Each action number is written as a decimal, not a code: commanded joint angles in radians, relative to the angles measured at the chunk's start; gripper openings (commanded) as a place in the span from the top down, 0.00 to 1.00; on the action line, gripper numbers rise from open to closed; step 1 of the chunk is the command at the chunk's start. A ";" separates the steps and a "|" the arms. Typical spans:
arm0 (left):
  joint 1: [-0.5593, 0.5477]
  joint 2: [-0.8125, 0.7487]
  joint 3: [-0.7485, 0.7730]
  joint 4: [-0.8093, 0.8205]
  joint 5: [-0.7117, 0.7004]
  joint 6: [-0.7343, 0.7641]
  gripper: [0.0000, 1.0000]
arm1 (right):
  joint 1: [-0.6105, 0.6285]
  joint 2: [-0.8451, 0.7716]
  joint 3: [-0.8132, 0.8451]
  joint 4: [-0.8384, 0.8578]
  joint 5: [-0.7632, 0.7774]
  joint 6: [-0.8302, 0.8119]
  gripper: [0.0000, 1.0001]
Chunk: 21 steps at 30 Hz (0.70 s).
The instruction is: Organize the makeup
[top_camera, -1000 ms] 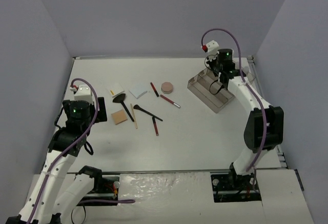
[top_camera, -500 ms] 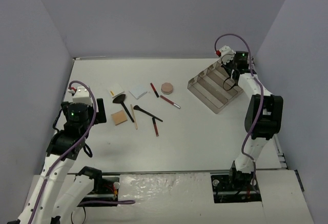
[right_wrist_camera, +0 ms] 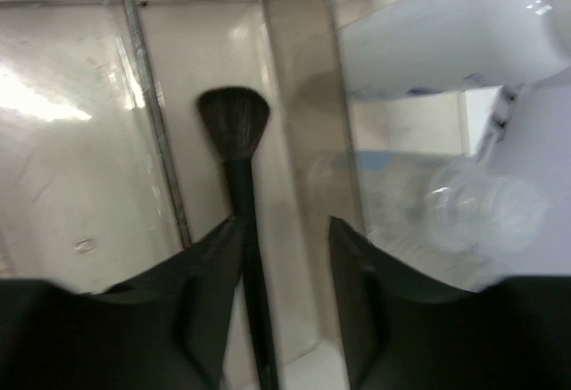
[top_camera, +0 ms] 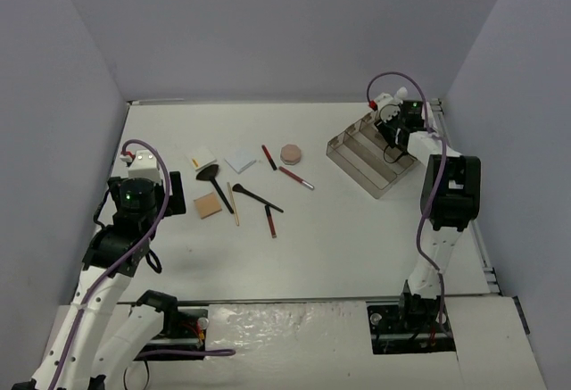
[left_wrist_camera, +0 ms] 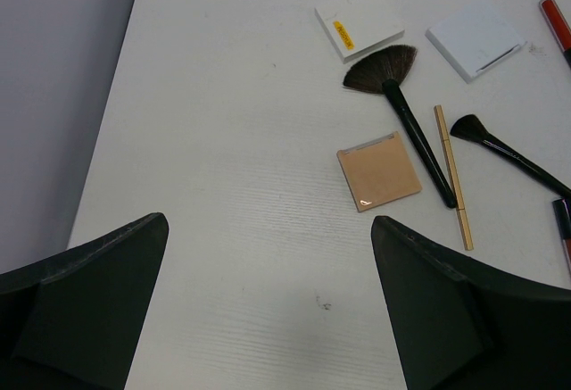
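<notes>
From above: find the right gripper [top_camera: 393, 120] stretched out over the far end of the clear tray [top_camera: 361, 169], too small there to read its jaws. See most of the makeup loose on the table [top_camera: 357, 238], well left of the tray: pink compact [top_camera: 291, 153], red pencils [top_camera: 295, 176], wooden pencil [top_camera: 234, 203], fan brush [top_camera: 214, 181], angled brush [top_camera: 257, 196], white pad [top_camera: 203, 156], pale-blue pad [top_camera: 240, 158], tan pad [top_camera: 208, 203]. Note the left gripper [top_camera: 174, 192] hovering just left of that cluster.

Through the left wrist: look down between widely parted fingers [left_wrist_camera: 89, 301], holding nothing, onto the tan pad, with the fan brush and wooden pencil just beyond it.

Through the right wrist, blurred: spot a black brush [right_wrist_camera: 234, 140] lying lengthwise in one tray compartment, handle running back between jaws parted a little. Cannot tell whether either pad touches it; probably not gripped. Make out pale bottle shapes [right_wrist_camera: 464, 203] past the divider [right_wrist_camera: 303, 122] on the right.

Judging the step as leaving the brush in place: lift straight up, widen slightly first, keep clear of handle and divider, avoid dragging the brush out.
</notes>
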 commanded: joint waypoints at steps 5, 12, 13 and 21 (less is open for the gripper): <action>0.010 0.002 0.029 0.055 -0.010 0.000 0.03 | 0.020 -0.173 0.045 0.081 -0.030 0.065 0.38; 0.012 -0.004 0.027 0.054 -0.010 -0.002 0.03 | 0.167 -0.364 0.042 0.040 0.000 0.182 0.28; 0.012 -0.004 0.027 0.054 -0.009 -0.003 0.03 | 0.205 -0.385 0.038 0.037 0.003 0.219 0.28; 0.012 -0.001 0.024 0.052 -0.024 -0.006 0.03 | 0.635 -0.396 -0.047 0.079 0.170 0.549 0.22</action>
